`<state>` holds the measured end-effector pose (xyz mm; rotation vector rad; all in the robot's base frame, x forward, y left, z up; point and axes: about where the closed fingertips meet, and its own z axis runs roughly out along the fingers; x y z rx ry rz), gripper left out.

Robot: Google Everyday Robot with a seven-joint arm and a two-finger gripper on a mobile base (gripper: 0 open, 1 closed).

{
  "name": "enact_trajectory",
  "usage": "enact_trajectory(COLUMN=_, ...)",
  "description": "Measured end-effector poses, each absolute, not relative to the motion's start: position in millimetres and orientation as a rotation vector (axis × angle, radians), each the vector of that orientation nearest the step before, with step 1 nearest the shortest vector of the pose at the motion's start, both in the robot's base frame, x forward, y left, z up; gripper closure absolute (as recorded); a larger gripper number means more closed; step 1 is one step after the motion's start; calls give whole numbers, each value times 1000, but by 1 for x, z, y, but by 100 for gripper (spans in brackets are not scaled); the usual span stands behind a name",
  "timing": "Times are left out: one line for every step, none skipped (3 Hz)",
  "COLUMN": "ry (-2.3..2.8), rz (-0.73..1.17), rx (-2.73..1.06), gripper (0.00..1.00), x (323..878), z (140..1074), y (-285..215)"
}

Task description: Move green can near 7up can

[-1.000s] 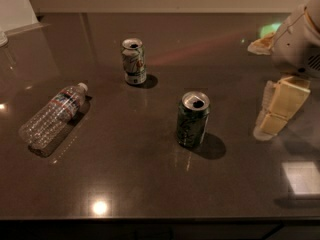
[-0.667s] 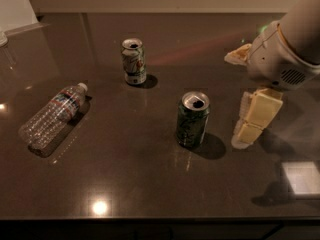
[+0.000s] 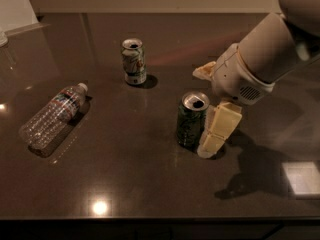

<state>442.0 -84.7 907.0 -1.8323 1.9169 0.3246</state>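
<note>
The dark green can [image 3: 189, 126] stands upright near the middle of the dark table [image 3: 125, 174], its silver top open. The paler 7up can [image 3: 134, 61] stands upright farther back and to the left, well apart from it. My gripper [image 3: 201, 111] has come in from the right at the green can and is open. One pale finger [image 3: 218, 129] hangs down right beside the can's right side, at or near touching. The other finger [image 3: 205, 70] sits behind the can.
A clear plastic water bottle [image 3: 52, 116] lies on its side at the left of the table. My arm [image 3: 265, 54] reaches in from the upper right. The table's front edge runs along the bottom. Bright light spots reflect on the surface.
My gripper has moved left and down from the table's right side to the green can. Its lower finger now sits right beside the can. The cans and bottle have not moved.
</note>
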Motion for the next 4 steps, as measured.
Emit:
enact_trajectory(ry=1906, rz=376, rx=-1813, gripper=19, x=446, z=901, y=-70)
enact_trajectory(ry=1906, rz=391, rx=-1792, gripper=42, x=450, z=901, y=-66)
enact_trajectory(ry=1904, rz=375, rx=-1787, gripper=65, x=459, z=909, y=-60)
enact_trajectory(ry=1901, rz=376, rx=-1761, gripper=88, x=479, z=925, y=-43)
